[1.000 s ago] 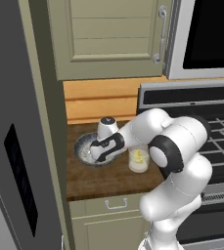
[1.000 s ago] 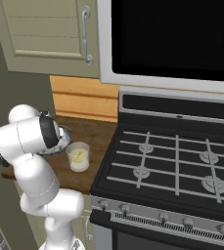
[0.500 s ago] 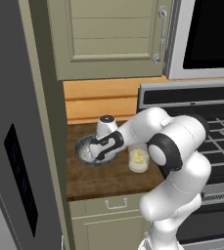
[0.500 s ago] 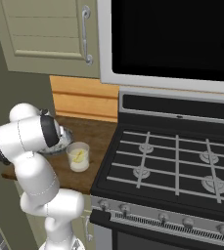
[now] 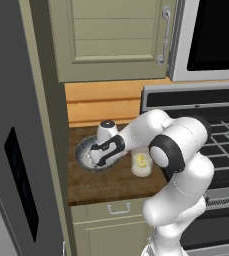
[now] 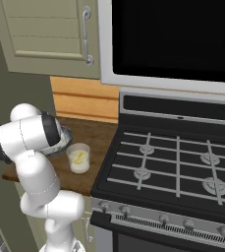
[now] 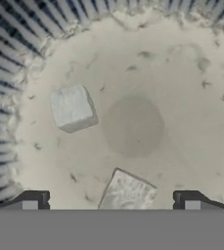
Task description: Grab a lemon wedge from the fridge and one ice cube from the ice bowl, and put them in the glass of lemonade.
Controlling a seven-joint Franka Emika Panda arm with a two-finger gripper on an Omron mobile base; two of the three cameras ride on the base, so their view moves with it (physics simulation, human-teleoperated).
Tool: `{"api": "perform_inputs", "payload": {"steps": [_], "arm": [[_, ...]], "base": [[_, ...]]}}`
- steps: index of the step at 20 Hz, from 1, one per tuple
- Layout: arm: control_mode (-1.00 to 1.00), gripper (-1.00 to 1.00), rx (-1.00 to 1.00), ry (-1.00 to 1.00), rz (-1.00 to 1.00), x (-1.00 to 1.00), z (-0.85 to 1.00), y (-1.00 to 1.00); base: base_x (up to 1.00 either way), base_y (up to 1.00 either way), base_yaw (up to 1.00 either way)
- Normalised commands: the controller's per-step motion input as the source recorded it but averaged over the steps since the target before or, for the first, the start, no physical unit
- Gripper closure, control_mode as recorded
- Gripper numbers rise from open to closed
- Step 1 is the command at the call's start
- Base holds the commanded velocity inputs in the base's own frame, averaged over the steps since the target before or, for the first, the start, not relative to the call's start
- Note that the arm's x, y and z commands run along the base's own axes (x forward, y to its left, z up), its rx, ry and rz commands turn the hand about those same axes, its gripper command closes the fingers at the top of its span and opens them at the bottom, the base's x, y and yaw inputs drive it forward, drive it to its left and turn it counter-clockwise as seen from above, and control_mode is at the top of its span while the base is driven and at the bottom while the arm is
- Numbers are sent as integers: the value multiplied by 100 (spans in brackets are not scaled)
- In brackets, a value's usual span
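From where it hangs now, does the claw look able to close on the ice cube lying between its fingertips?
Probably yes. The open claw hangs inside the ice bowl, and the near ice cube lies between its fingertips with nothing over it. The other ice cube sits apart to one side.

The gripper (image 7: 111, 205) is easing a touch lower and leftward into the ice bowl (image 5: 84, 150), jaws wide, an ice cube (image 7: 125, 194) between its fingertips.
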Motion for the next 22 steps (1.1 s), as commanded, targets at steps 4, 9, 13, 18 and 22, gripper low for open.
{"api": "perform_inputs", "payload": {"steps": [4,9,13,18,22], "arm": [[-100,-100,0,0,0,0,-1,0],[-100,-100,0,0,0,0,-1,-8],[-100,-100,0,0,0,0,0,-15],[-100,-100,0,0,0,0,-5,-2],[-100,-100,0,0,0,1,0,-15]], "base": [[0,0,0],[0,0,0],[0,0,0],[0,0,0],[0,0,0]]}}
